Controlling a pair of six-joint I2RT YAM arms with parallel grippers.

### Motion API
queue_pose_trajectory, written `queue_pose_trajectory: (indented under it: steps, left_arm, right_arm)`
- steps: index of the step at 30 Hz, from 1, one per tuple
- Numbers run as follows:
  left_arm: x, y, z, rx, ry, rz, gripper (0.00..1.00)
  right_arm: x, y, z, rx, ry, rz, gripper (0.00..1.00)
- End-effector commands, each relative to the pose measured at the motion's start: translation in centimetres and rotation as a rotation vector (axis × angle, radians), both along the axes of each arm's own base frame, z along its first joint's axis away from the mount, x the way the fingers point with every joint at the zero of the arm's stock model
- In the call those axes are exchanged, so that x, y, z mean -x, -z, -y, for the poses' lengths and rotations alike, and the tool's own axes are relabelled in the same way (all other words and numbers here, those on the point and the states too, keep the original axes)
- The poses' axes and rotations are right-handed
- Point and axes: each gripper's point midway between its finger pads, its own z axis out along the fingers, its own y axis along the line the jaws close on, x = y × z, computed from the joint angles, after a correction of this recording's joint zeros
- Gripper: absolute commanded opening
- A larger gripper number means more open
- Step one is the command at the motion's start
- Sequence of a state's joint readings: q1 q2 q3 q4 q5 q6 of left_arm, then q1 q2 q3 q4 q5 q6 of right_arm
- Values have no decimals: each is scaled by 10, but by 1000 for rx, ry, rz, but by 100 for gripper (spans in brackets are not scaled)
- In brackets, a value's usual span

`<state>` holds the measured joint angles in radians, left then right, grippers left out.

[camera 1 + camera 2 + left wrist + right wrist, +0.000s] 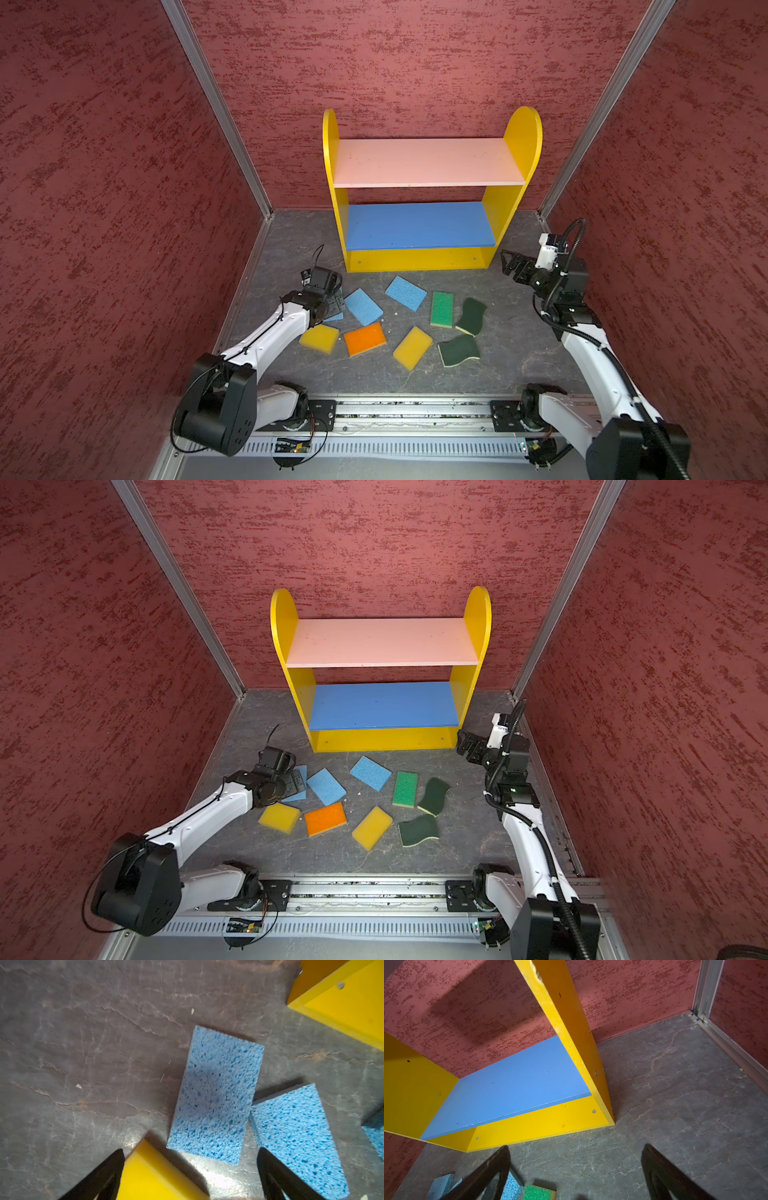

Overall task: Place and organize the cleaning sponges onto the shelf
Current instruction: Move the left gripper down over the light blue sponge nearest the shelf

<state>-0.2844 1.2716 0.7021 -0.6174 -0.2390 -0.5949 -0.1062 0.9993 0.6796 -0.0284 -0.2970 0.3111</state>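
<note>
The shelf [419, 226] stands at the back with its pink and blue boards bare. Several cleaning sponges lie on the floor in front: light blue ones [363, 306] [406, 293], yellow ones [319, 338] [412, 348], an orange-topped one [365, 339], a bright green one [441, 308] and two dark green wavy ones [471, 316] [458, 351]. My left gripper [334, 301] hovers open over a third blue sponge [216, 1095], with a yellow sponge [149, 1174] beside one finger. My right gripper [511, 264] hangs open and empty near the shelf's right foot [604, 1113].
Red textured walls [104, 208] close in the left, back and right sides. The floor [291, 249] is dark grey stone-patterned. A metal rail [415, 409] carrying both arm bases runs along the front edge.
</note>
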Motion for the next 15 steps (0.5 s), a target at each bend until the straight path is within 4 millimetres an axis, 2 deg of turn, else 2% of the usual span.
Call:
queue_pose_trajectory:
  steps: [1,8,15]
  left_arm:
    - [-1,1,7,48,-21,-12,99]
    - [-3,5,7,44,-20,-22,100]
    - [-10,8,-1,-6,-24,-29,97]
  right_arm:
    - [-4,-12,-5,-17,-24,23,99]
    - [-6,-2,-6,-22,-30,0,99]
    - [-7,5,-6,-28,-30,-15,99]
